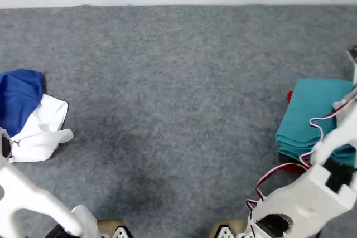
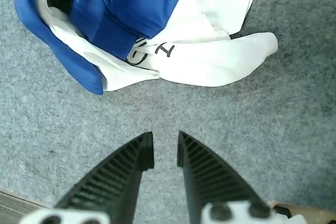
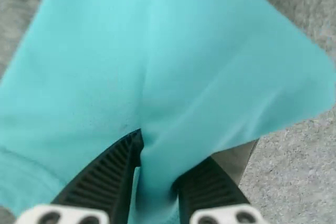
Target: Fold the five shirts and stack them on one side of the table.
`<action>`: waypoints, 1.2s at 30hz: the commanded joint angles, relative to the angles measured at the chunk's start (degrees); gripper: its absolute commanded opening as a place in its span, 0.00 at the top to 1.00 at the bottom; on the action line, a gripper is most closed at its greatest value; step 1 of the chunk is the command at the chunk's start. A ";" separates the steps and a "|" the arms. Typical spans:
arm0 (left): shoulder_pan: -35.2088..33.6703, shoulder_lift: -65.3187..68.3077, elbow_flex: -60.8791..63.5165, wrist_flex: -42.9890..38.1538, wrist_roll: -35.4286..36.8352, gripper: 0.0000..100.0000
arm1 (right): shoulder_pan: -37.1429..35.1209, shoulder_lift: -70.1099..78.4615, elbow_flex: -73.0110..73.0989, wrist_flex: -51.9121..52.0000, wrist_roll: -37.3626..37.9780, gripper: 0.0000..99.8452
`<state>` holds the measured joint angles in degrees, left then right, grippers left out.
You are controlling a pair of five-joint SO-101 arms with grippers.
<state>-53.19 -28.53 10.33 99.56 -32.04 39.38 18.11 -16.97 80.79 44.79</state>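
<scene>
Teal shirt [image 1: 312, 115], folded, sits at 3 o'clock on the grey table [image 1: 178, 71], w/ a red edge [image 1: 289, 96] peeking out at its far corner. Right gripper [image 3: 156, 163] pinches a teal fold btwn its jaws. Blue shirt [image 1: 19, 101] & white shirt [image 1: 42, 132] lie heaped at 9 o'clock, blue partly over white. Left gripper [image 2: 164, 142] is just short of them, jaws slightly apart, nothing btwn.

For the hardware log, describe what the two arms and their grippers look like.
Both arms are blocky white plastic: the left arm and the right arm. Thin red and white cables loop along the right one. The left gripper and right gripper each have black, ribbed, tapering fingers on a white base with screw holes.
</scene>
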 commanded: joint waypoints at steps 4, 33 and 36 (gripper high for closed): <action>-0.09 -1.23 -0.04 1.05 0.00 0.92 | 1.19 -1.63 -3.43 1.71 4.66 0.87; -0.09 -13.27 5.05 0.88 0.00 0.98 | 4.97 -26.59 -1.14 22.11 -17.14 0.98; 0.00 -14.42 9.19 0.88 0.00 0.98 | 4.62 -29.32 -1.05 22.20 -20.75 0.99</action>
<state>-53.19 -40.92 17.80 99.56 -32.04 43.52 -6.59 -16.97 100.48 27.47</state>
